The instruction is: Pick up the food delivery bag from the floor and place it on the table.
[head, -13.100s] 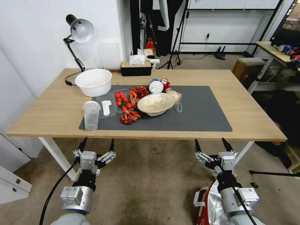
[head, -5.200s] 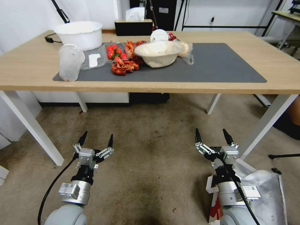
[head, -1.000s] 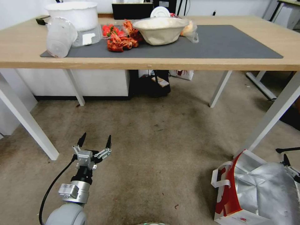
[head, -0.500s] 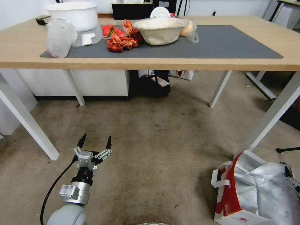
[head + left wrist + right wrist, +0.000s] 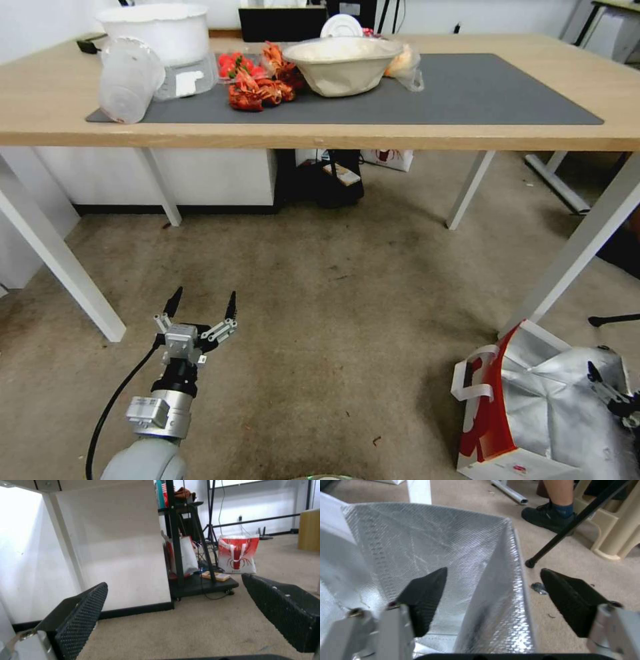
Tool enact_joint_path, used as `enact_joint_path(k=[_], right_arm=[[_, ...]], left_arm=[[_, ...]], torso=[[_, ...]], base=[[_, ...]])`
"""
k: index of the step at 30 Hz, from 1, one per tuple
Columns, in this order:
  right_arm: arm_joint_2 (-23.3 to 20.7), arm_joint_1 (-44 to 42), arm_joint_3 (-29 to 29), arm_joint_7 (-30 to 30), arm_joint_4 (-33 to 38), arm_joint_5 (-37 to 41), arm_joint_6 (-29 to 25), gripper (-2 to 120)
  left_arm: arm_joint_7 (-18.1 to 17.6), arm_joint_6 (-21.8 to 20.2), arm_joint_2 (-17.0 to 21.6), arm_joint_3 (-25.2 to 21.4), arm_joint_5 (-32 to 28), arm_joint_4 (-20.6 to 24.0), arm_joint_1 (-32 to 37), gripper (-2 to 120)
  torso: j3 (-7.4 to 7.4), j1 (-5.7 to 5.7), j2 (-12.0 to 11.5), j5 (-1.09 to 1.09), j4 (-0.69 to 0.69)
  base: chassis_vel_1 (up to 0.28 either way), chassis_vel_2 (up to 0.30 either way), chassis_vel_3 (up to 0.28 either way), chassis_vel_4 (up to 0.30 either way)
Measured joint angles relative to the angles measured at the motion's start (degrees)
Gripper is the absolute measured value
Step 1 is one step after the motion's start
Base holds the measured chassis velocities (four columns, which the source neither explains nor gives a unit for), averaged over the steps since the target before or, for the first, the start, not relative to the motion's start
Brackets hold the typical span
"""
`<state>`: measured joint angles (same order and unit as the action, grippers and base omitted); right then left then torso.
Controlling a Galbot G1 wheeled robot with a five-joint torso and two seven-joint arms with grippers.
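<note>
The food delivery bag point(image 5: 533, 407) stands open on the floor point(image 5: 347, 320), just beside the table point(image 5: 333, 137) leg. Right gripper point(image 5: 493, 590) straddles its foil side wall, jaws spread wide, one finger inside, one outside. Left gripper point(image 5: 202, 308) hangs low over carpet, well apart from the bag, jaws wide.

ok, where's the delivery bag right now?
The food delivery bag stands open on the floor at the robot's right, beside the table's near right leg; the right tool, open, straddles its foil side wall.
</note>
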<state>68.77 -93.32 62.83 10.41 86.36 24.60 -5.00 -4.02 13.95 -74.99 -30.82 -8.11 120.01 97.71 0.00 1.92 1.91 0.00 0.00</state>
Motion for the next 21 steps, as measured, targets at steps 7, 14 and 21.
enact_joint_path(k=[7, 14, 21], right_arm=[[0.4, -0.2, -0.3, 0.1, 0.1, 0.0, -0.4, 50], [0.7, -0.5, -0.4, -0.2, 0.9, 0.0, -0.5, 25], [1.0, -0.8, -0.3, -0.5, 1.5, 0.0, -0.7, 0]], left_arm=[[-0.1, 0.1, -0.1, 0.0, 0.1, 0.0, 0.1, 100], [-0.1, 0.2, 0.1, 0.0, 0.1, 0.0, -0.1, 100], [-0.2, 0.2, 0.3, 0.0, -0.1, -0.2, -0.3, 100]], torso=[[0.0, 0.0, 0.0, -0.01, 0.0], [0.0, 0.0, 0.0, 0.0, 0.0], [0.0, 0.0, 0.0, 0.0, 0.0]], base=[[0.0, 0.0, 0.0, 0.0], [0.0, 0.0, 0.0, 0.0], [0.0, 0.0, 0.0, 0.0]])
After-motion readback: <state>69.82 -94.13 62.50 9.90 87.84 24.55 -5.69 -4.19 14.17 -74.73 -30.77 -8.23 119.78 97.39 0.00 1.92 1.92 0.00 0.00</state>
